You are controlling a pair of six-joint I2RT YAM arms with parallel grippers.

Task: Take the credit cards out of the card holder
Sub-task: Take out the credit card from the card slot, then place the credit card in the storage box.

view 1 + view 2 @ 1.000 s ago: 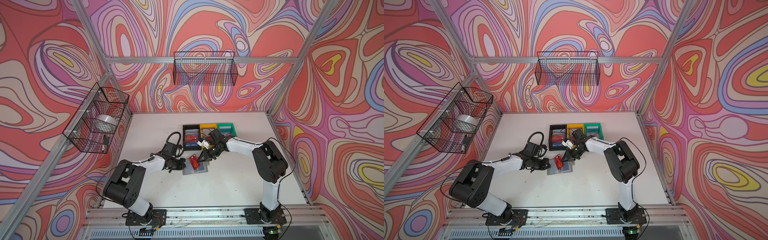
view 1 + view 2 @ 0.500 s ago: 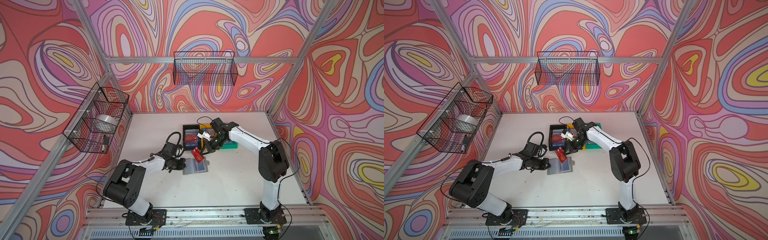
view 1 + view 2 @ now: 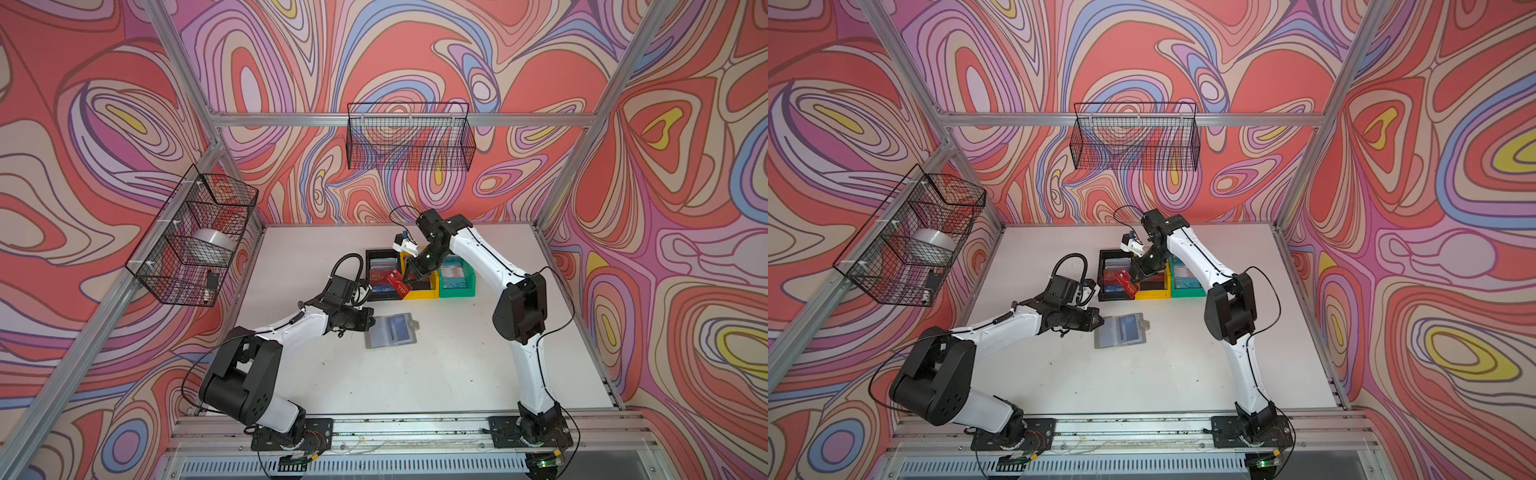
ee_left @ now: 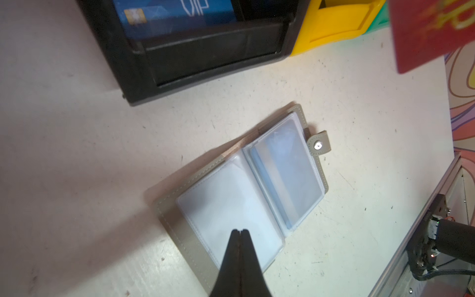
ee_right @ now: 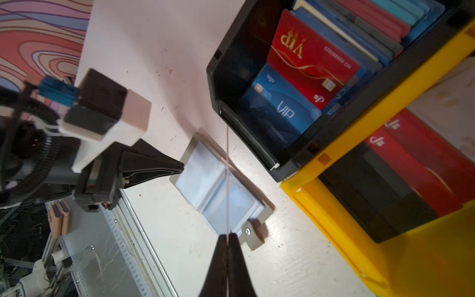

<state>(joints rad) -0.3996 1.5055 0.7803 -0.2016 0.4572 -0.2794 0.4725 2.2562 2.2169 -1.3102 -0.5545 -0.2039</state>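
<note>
Just changed: the right claw [image 3: 409,277] was low at the card holder [image 3: 390,331] a second ago; now it's up and away, carrying the red card [image 3: 398,283] to the bins at the back
Right claw: clamped tight on that red card, which shows edge-on as a thin line in the right wrist view
Red card: in the air, over the front of the black bin [image 3: 368,266] and the yellow bin [image 3: 422,294]; which one it's heading for, I can't tell
Left claw [image 4: 239,231]: tips together, just above the holder's edge, a little higher than a second ago, no longer pinning it
Card holder: lying open and flat on the counter [image 3: 415,374], just in front of the bins, snap tab sticking out to the side
Still inside: a blue card [image 4: 285,174] seems to sit behind the clear sleeve on the tab side; the other sleeve looks empty
Black bin: already holds a red and a blue VIP card
What it means: one card is clean out and only needs dropping; then it's back to the holder for at least one more
</note>
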